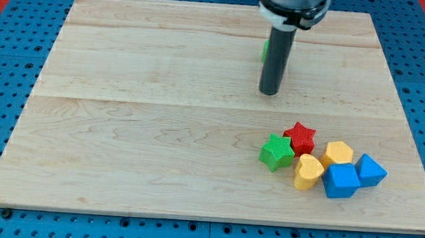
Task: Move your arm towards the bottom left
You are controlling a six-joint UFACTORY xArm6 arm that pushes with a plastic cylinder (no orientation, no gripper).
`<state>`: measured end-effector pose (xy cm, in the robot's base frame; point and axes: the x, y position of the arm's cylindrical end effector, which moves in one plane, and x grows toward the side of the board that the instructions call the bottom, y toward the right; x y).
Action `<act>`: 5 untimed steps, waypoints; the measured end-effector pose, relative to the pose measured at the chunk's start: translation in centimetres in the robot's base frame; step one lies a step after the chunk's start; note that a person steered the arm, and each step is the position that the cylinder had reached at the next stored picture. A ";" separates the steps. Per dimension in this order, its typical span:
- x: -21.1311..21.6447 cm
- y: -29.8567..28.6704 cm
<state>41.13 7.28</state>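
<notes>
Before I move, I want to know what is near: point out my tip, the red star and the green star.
my tip (268,92): camera view, the rod's very end.
red star (300,137): camera view, its top face.
green star (276,151): camera view, its top face.

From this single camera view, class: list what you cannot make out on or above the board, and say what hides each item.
- Green block behind the rod: only a sliver shows at the rod's left edge, so its shape is hidden.
- The arm above my tip: cut off by the view's top edge.
- Blue cube: covers the lower part of the yellow block behind it.
- Whether my tip touches the wooden board: one view cannot settle it.
</notes>
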 end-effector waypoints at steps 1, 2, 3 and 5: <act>1.8 -3.0; 2.3 -7.4; 2.3 -9.8; 2.4 -12.8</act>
<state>43.54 -5.53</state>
